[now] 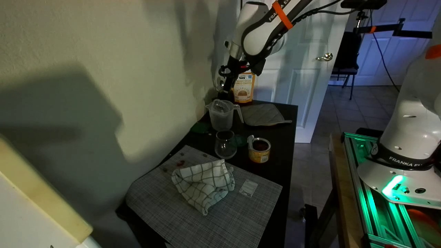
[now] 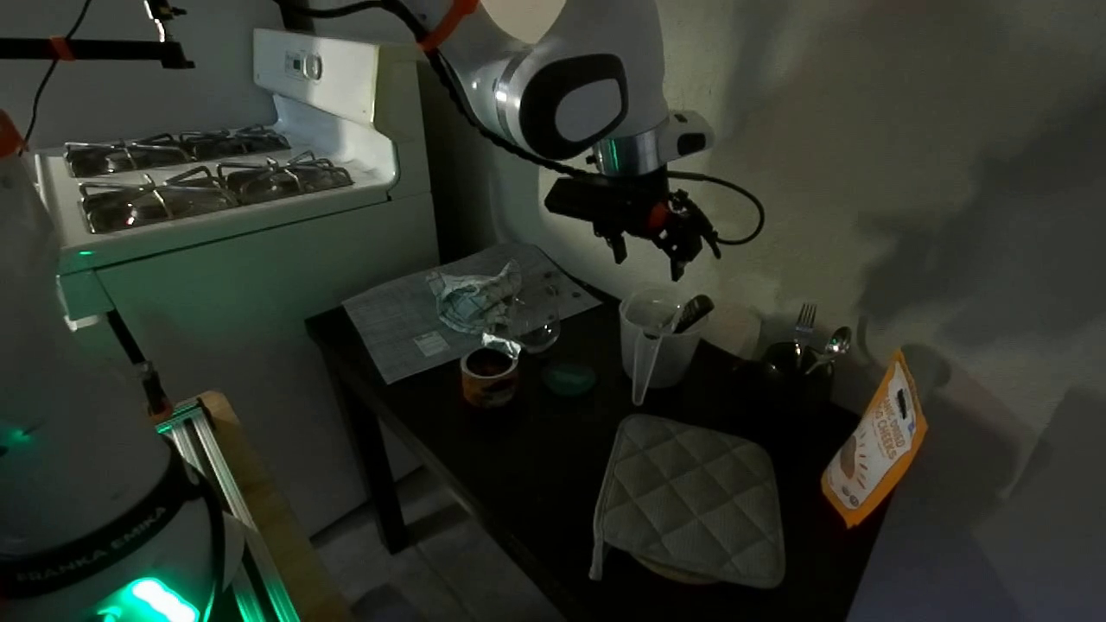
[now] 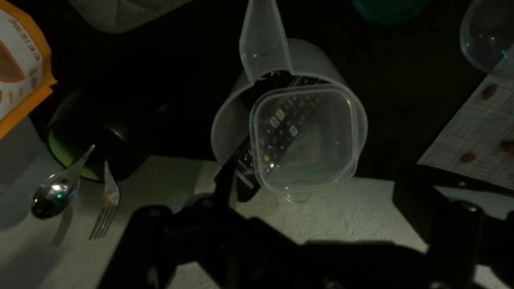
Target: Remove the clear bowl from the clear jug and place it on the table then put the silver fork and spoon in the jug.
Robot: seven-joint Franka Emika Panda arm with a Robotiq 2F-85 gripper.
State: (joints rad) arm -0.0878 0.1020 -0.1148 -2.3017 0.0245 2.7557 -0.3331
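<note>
Clear bowl, greyish, squarish and round-cornered, sits in the mouth of the jug near the wall-side edge of the table; we see the gripper spread wide, holding nothing.

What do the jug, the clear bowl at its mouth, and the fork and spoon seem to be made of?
The clear jug looks like slightly cloudy, satin plastic with a molded handle. The clear bowl is probably thin, glossy plastic, the remote control showing through; glass isn't excluded. The silver spoon shows bright glints, the fork a duller sheen: both look like polished metal.
</note>
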